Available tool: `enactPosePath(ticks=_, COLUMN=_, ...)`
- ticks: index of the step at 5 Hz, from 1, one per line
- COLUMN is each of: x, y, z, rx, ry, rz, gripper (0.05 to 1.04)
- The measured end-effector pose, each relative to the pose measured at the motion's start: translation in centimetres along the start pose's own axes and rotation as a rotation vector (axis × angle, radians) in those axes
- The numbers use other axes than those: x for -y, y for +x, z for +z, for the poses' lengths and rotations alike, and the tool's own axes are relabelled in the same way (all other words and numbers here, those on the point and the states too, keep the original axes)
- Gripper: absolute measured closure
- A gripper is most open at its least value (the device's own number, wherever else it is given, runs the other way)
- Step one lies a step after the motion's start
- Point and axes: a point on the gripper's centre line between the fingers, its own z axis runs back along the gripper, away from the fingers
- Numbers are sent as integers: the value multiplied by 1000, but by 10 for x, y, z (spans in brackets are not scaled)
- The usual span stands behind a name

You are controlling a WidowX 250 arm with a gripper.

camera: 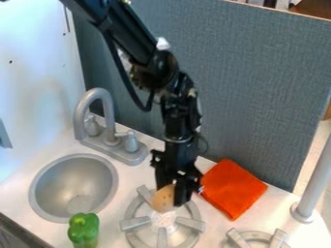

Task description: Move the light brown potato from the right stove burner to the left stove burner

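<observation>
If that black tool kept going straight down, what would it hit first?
Probably the burner below the tool; the tan thing at its tip might touch down first, though depth is hard to judge.

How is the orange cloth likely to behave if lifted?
The orange cloth looks thin and lies flat on the counter, so it would probably sag. Its squarish outline might crumple when pinched. With no rounded sides, it seems unlikely to roll.

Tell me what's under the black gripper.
A gray burner, with several prongs showing. The gripper and the tan object at it cover the burner's far part, so nothing there can be seen.
</observation>
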Motion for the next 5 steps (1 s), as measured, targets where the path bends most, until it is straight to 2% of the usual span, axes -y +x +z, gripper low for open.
enactPosePath(ticks=2, x=-26, y=-19, z=-24, rx=-98, ry=-72, rz=51, gripper=491)
enactPosePath(ticks=3, x=-28, y=-16, z=-33, rx=-109, ry=-77, rz=31, gripper=491)
enactPosePath(ticks=4, x=-28, y=-12, z=-39, rx=-96, ry=-123, rz=16, gripper=490)
enactPosePath(ticks=5, x=-24, y=-3, z=-44, rx=-38, ry=-186, rz=-10, gripper=494)
